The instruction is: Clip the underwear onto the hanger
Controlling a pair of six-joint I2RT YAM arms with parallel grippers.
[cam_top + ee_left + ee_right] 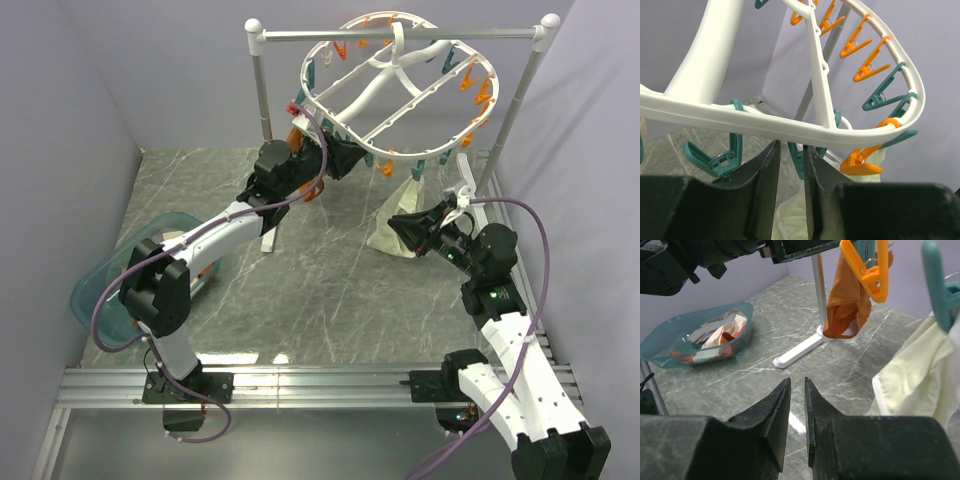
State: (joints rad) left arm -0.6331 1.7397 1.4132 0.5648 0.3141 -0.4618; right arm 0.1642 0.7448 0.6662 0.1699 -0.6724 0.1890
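Observation:
The white oval hanger point(385, 110) hangs tilted from the rail, with orange and teal clips round its rim. The pale cream underwear point(383, 238) hangs below its near rim. In the right wrist view it point(910, 380) is held by a teal clip point(939, 290). My left gripper point(345, 152) reaches up under the rim point(765, 125), its jaws drawn close with a teal clip point(797, 160) between them. My right gripper point(397, 226) hovers beside the underwear, apart from it. Its jaws point(797, 382) are nearly together and empty.
An orange-brown garment point(845, 310) hangs from a teal clip point(865, 270). The white rail stand point(400, 33) spans the back, its foot point(800, 350) lying on the marble table. A teal bin point(100, 290) of clothes sits at the left. Grey walls enclose the sides.

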